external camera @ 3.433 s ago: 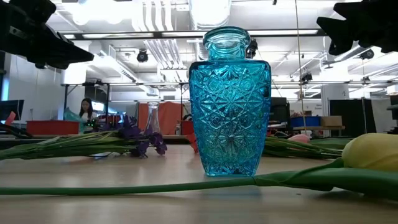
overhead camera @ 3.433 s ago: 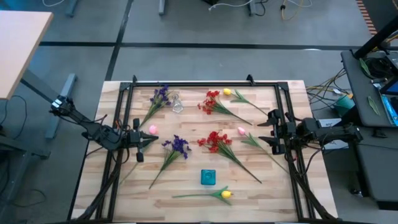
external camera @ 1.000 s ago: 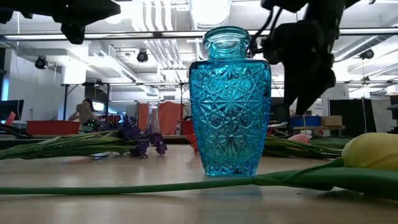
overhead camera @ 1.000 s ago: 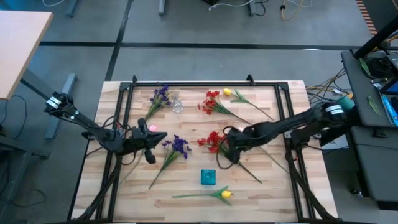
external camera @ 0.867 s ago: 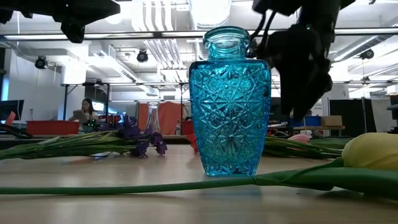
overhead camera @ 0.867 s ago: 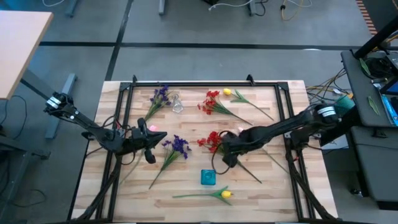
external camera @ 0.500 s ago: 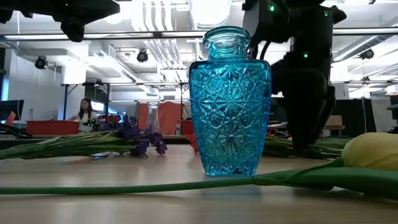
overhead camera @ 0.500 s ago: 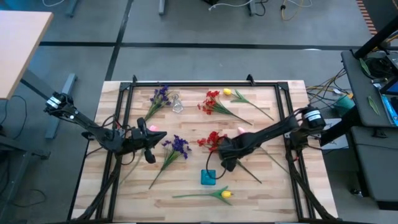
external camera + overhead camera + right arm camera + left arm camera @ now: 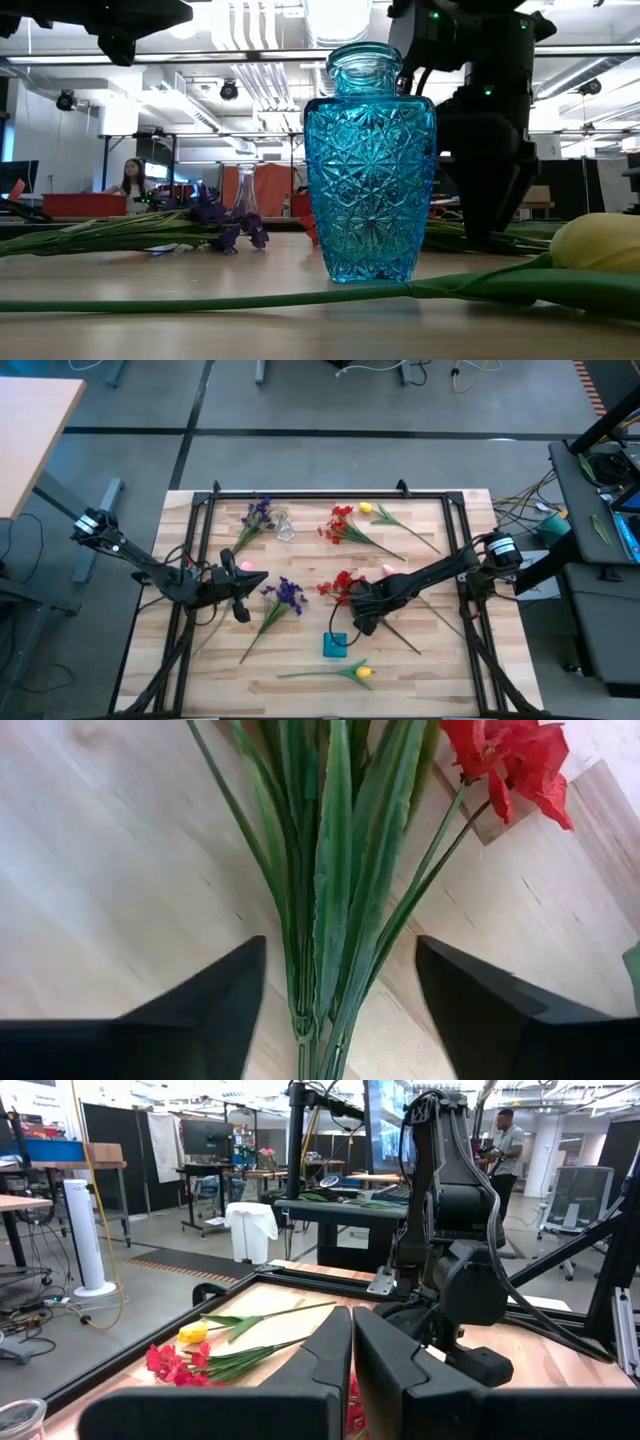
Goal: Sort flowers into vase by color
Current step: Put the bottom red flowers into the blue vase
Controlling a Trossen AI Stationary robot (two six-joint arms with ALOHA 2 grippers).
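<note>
The right tool is lowered at the centre of the high view, directly over the stems of the red cluster just above the blue vase. In the right wrist view its two fingers stand apart, one on either side of the bunched green stems, with bench visible between each finger and the stems; no contact is visible.

The red cluster lies flat on the bench. Its long axis runs diagonally in the high view: red heads toward the centre left, stems trailing toward the lower right, ending near.

The left tool hangs left of centre in the high view, near a purple cluster and a pink tulip. In the left wrist view its fingers are pressed together, holding nothing.
</note>
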